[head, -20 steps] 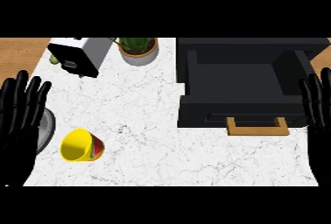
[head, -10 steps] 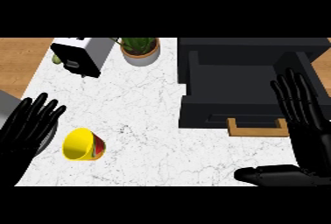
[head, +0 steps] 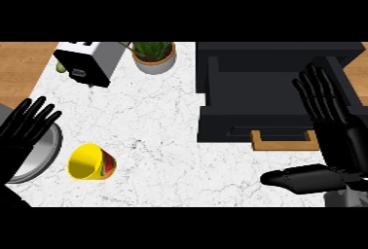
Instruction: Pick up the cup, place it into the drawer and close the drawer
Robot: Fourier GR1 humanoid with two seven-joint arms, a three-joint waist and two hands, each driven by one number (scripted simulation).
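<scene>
A yellow cup [head: 91,162] stands upright on the white marble counter, its mouth facing up. The black drawer unit [head: 277,92] at the upper right stands pulled open, with a wooden handle [head: 285,142] on its front. My right hand [head: 329,116] hovers open over the drawer's right side, fingers straight and pointing away, thumb stretched out to the left below the handle. My left hand [head: 26,127] is open at the left edge, fingers spread, a short way up and left of the cup and not touching it.
A white toaster [head: 88,60] and a potted plant [head: 153,54] stand along the back of the counter. A round metal rim [head: 39,155] lies at the left edge, partly under my left hand. Wooden floor shows at both upper corners.
My right hand has come further left and into the picture, now over the drawer's right side. The left hand has dropped lower and turned inward. The cup has not moved.
</scene>
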